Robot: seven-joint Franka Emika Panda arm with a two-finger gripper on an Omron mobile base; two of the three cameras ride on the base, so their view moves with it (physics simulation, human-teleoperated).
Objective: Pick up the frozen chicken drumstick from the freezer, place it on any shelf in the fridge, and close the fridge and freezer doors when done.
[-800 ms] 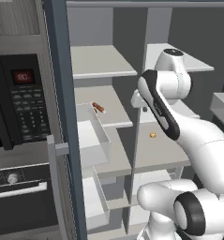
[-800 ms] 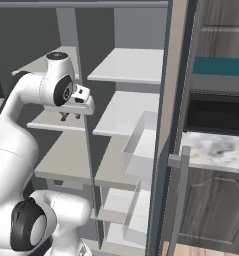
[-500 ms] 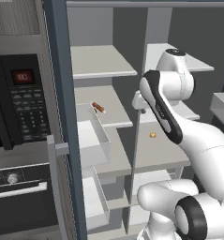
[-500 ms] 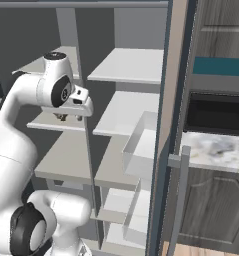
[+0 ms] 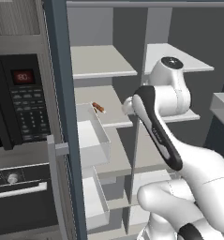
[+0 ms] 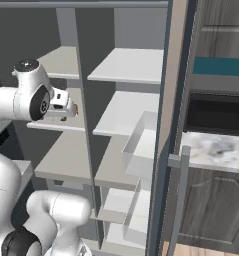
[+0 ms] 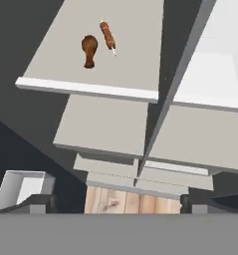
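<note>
The frozen chicken drumstick (image 7: 89,50) lies on a grey freezer (image 5: 101,101) shelf, a little back from its front edge, with a slim orange-brown stick (image 7: 107,35) just right of it. My gripper (image 7: 118,201) hangs above and in front of that shelf, well short of the drumstick. It is open, fingertips wide apart with nothing between them. In the right base view the gripper (image 6: 66,112) sits level with the same shelf. Right of the divider is the fridge, its top shelf (image 5: 179,56) bare. The freezer door (image 5: 57,93) and fridge door (image 6: 173,100) both stand open.
Clear door bins (image 5: 92,136) jut from the freezer door, and another bin (image 6: 141,145) from the fridge door. A black microwave (image 5: 19,103) stands left of the unit. To its right are a marble counter (image 6: 216,147) and cabinets. Wooden floor (image 7: 130,199) lies below.
The hand has drifted a little to the left in the right base view. The jaws stay open and the drumstick has not moved.
</note>
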